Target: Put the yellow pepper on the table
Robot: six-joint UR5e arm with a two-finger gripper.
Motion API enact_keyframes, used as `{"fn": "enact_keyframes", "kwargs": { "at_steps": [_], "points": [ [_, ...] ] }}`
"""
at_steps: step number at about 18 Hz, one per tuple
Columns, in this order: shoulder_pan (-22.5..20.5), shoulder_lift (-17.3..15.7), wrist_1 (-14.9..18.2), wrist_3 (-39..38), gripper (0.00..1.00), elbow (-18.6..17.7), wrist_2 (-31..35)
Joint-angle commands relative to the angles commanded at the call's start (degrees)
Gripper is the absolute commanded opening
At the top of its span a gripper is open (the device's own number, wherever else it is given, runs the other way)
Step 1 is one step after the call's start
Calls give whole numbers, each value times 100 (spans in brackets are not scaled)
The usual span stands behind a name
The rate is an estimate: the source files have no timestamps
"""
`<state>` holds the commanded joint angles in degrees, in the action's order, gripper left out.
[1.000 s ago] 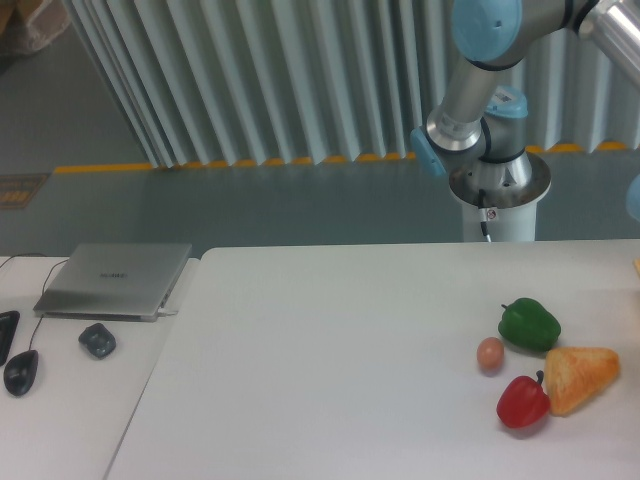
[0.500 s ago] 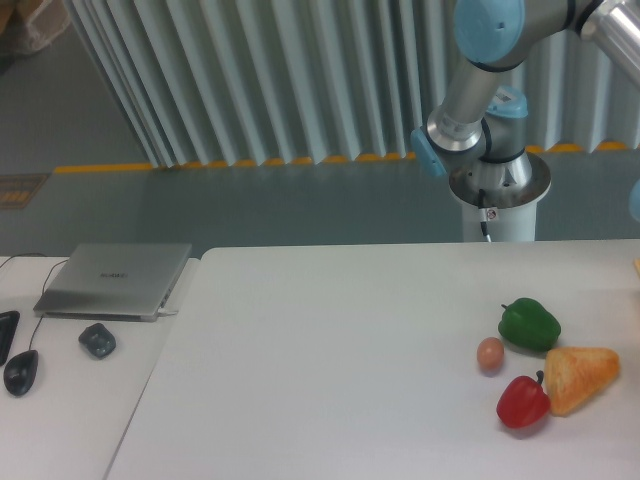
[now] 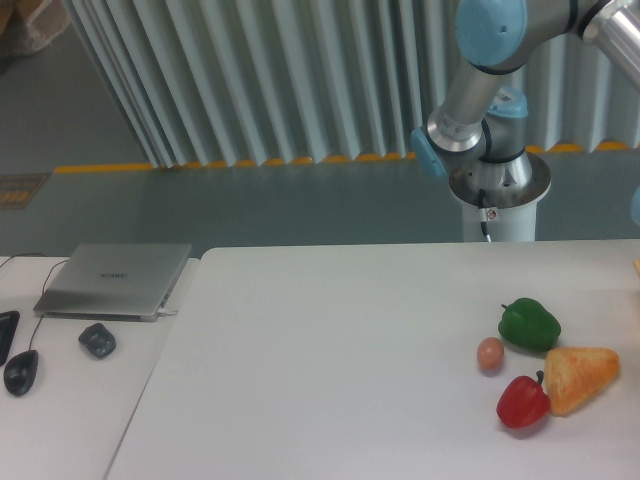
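Note:
The yellow pepper is out of view. The large white table (image 3: 330, 360) fills the lower middle and right of the view. Only the arm's base, elbow joint and part of a link (image 3: 480, 90) show at the top right, running off the right edge. The gripper is out of view, off the frame to the right.
A green pepper (image 3: 529, 324), a small tan egg (image 3: 490, 354), a red pepper (image 3: 523, 402) and an orange-yellow bread-like wedge (image 3: 579, 377) lie at the table's right. A closed laptop (image 3: 115, 280), a dark object (image 3: 97, 340) and a mouse (image 3: 21, 371) sit on the left desk.
The arm's upper joint has shifted slightly to the right. The things on the table have not moved.

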<state>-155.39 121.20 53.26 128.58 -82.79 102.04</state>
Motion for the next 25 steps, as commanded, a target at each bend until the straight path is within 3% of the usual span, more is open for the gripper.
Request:
{"fn": "enact_keyframes", "kwargs": {
  "at_steps": [18, 19, 23, 24, 25],
  "points": [
    [9, 61, -9, -9, 98, 17, 0],
    [9, 70, -17, -9, 92, 18, 0],
    [9, 70, -18, 9, 88, 18, 0],
    [0, 70, -18, 0, 78, 18, 0],
    [9, 62, -18, 0, 74, 18, 0]
  ]
}}
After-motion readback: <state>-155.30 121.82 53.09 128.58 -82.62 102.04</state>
